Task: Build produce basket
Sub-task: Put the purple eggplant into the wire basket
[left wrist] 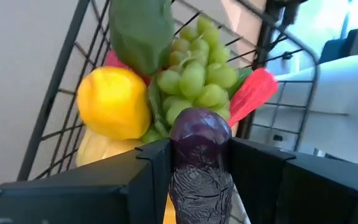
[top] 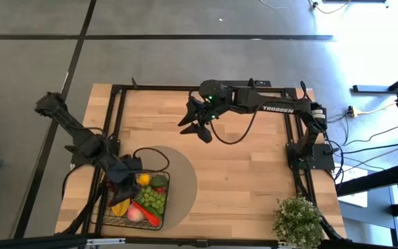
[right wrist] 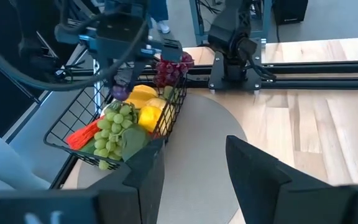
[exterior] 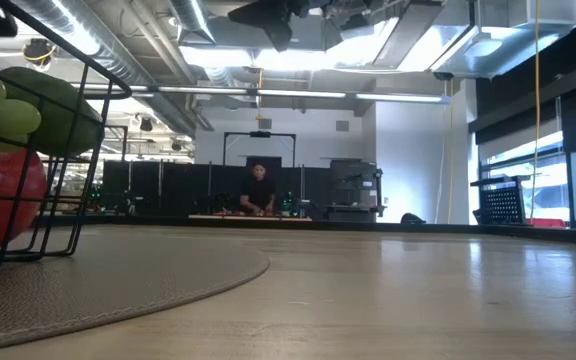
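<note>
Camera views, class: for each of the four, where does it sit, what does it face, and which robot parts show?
High: overhead, straight down; both arms, basket.
Low: table height, across the round mat; right gripper at the top.
Left wrist: left gripper holding an eggplant over the basket.
Right wrist: right gripper open.
All four share the basket.

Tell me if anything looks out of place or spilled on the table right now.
Nothing stands out. The produce all sits inside the basket on the round mat, none spilled. The left tool holds an eggplant over the basket. The right tool hangs open, empty, above the table's far side.
</note>
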Robot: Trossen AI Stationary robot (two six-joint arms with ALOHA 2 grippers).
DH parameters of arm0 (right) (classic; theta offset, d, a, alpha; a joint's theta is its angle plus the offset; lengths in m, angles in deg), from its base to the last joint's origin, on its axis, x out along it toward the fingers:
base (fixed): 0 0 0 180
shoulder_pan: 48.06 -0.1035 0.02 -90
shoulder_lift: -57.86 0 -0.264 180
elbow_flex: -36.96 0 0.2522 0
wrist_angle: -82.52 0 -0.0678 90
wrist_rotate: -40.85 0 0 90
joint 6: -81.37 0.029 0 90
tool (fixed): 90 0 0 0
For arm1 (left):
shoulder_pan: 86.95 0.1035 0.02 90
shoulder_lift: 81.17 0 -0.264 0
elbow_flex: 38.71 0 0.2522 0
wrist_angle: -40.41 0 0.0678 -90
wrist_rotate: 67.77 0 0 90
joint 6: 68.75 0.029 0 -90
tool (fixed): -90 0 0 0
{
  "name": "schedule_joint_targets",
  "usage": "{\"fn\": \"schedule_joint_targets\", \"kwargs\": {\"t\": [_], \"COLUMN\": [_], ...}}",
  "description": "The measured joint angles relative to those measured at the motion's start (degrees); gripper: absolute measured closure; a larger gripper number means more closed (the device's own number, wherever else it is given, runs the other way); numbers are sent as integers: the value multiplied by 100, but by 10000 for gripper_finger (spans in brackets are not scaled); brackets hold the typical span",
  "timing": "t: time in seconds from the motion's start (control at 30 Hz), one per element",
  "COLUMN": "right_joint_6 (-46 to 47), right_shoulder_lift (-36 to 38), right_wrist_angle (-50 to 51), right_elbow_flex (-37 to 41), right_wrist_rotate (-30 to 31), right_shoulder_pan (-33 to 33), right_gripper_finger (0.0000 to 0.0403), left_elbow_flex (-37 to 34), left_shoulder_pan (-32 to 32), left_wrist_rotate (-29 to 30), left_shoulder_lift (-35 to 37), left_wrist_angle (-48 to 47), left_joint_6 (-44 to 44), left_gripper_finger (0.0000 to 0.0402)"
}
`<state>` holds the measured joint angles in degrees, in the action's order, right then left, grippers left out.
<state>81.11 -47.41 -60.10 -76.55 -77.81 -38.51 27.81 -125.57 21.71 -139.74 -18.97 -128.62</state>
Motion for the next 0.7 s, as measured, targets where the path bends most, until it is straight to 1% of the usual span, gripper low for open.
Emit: {"fn": "schedule_joint_targets", "kwargs": {"t": [0.13,0.37,0.47,0.57,0.7], "right_joint_6": [-145,-288,-301,-302,-303], "right_shoulder_lift": [0,0,0,0,0], "right_wrist_angle": [0,1,2,1,-5], "right_elbow_flex": [0,0,0,0,0], "right_wrist_rotate": [-22,-583,-600,-598,-598], "right_shoulder_pan": [-49,-71,-75,-75,-75], "right_gripper_finger": [240,240,240,240,240], "left_elbow_flex": [-175,-502,-592,-656,-711], "left_shoulder_pan": [-100,-185,-183,-183,-182], "left_wrist_rotate": [4,-84,-258,-442,-601], "left_shoulder_lift": [0,-3,-4,-4,-3], "left_wrist_angle": [-13,-111,-112,-127,-125], "left_joint_6": [0,-15,-87,-412,-490], "left_gripper_finger": [274,274,274,274,274]}}
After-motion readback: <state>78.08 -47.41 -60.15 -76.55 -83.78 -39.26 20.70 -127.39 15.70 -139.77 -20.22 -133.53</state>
